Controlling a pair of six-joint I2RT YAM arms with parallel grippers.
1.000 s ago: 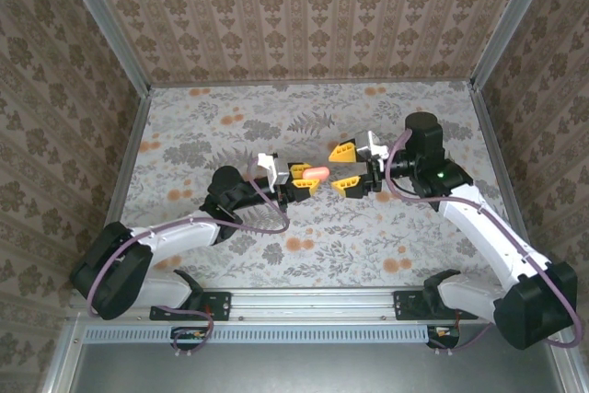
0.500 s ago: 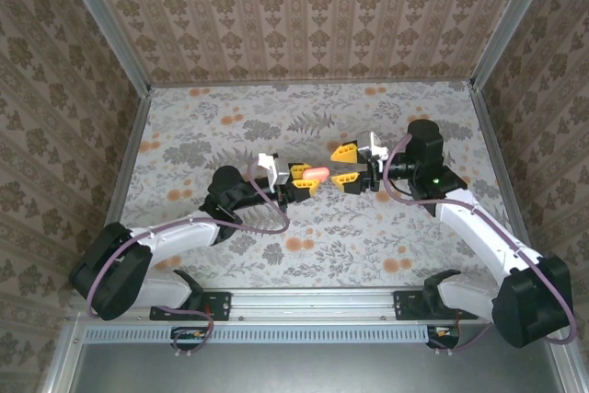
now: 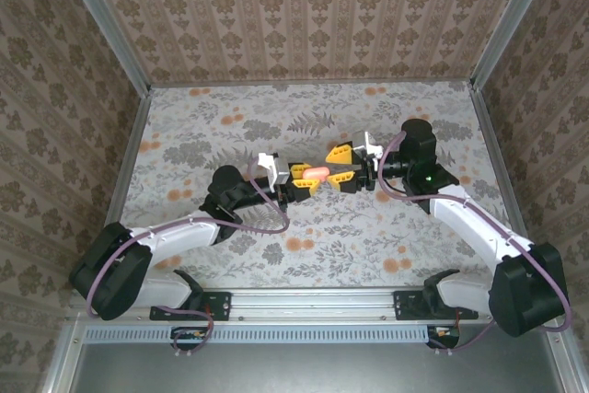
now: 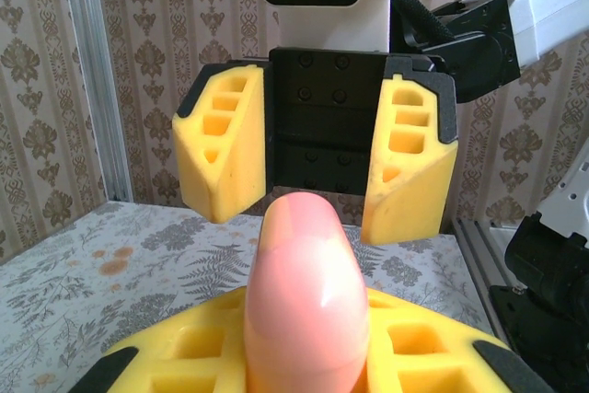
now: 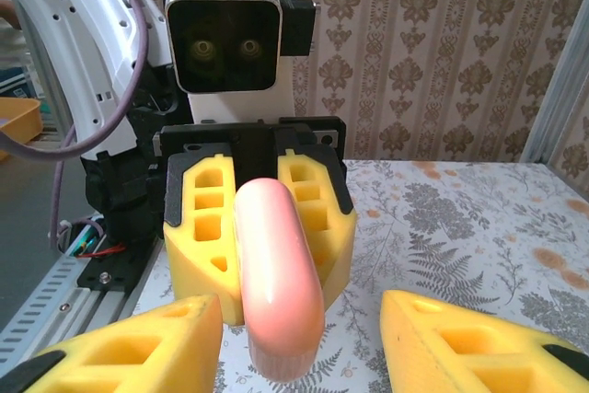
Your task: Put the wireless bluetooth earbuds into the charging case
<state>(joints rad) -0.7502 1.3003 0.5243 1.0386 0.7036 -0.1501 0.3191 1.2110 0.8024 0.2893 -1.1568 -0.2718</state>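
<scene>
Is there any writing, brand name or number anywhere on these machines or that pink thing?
None can be read. The pink case, the left tool gripping it, the open right tool and the patterned walls bear no words, numbers or logos.

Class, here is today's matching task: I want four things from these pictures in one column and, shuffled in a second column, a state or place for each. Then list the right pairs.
Things:
1. yellow-fingered left gripper
2. yellow-fingered right gripper
3. glossy pink rounded piece
4. floral-patterned table

States or places:
a. open, facing the other gripper
b. clamped between two yellow fingers
c. shut on something pink
d. beneath both arms

Pairs: 1-c, 2-a, 3-b, 4-d
</scene>
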